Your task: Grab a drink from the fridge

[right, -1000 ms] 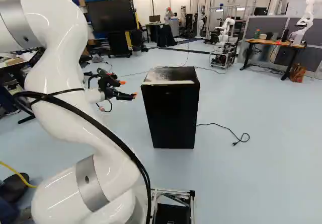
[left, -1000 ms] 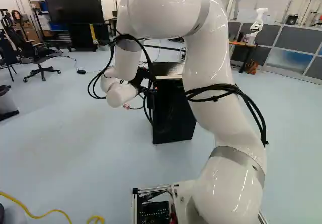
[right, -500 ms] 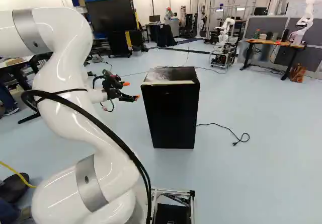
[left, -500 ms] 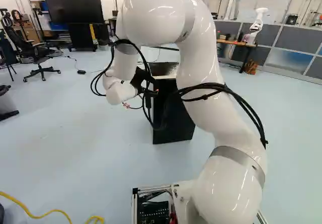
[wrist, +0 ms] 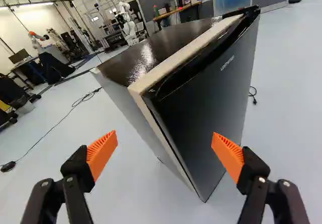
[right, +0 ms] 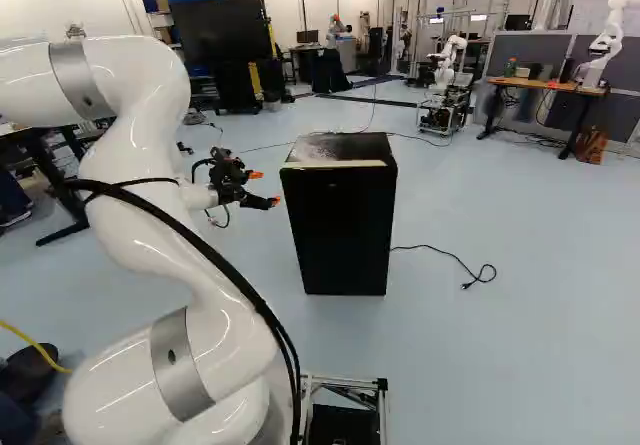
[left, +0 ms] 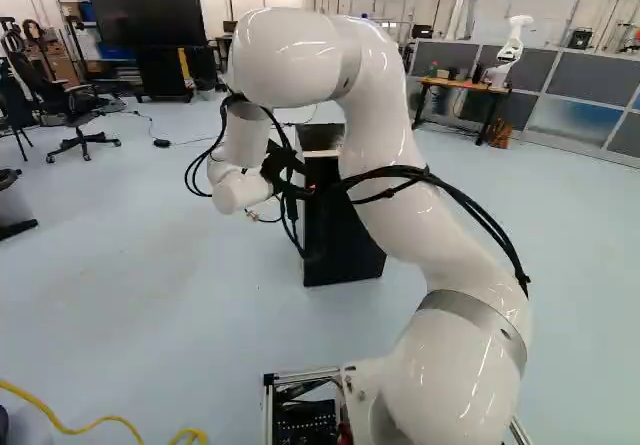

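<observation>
fridge (right: 342,230): 1 | white arm (right: 130,155): 1 | tool (right: 266,187): 1 | fingers (wrist: 78,166): 2 | orange pads (wrist: 102,151): 2 | another robot (right: 605,47): at least 2 of this kind | tables (right: 520,82): at least 2 | large black screen (right: 222,35): 1 | green bottle (right: 510,68): 1 | orange-brown bag (right: 590,147): 1 | office chair (left: 75,110): at least 1 | yellow cable (left: 60,425): at least 1

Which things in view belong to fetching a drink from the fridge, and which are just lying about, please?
For the job:
- black mini fridge
- open two-finger gripper

Just about the room:
- yellow cable
- black office chair
- large flat screen
- wooden-topped desk
- another robot at that desk
</observation>
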{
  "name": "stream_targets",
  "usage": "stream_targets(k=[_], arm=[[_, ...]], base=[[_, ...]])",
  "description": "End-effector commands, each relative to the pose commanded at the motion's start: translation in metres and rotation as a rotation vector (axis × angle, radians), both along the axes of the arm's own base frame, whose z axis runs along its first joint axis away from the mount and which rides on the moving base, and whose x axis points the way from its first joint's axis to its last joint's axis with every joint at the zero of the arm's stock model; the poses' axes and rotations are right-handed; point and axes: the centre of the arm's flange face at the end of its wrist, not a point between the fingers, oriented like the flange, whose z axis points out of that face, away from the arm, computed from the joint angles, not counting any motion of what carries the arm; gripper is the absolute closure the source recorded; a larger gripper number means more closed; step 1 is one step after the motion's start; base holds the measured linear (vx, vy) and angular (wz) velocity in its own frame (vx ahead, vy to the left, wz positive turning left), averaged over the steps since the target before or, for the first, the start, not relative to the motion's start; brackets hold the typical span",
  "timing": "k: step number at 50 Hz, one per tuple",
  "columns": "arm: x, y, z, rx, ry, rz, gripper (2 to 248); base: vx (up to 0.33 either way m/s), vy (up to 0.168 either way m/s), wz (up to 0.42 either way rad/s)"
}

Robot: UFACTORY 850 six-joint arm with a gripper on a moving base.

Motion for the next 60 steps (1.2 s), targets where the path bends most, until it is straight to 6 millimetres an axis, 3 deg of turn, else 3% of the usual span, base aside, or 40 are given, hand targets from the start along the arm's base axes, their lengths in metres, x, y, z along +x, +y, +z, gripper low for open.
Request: stream_targets(k=[29, 60], arm=[[-0.0003, -0.0024, 0.0, -0.013, -0.007, -0.034, 3], [-0.0004, -0.0026, 0.0002, -0.211, 0.139, 0.044, 3]], base=[[0.0, 0.0, 0.0], [0.0, 0.0, 0.0]])
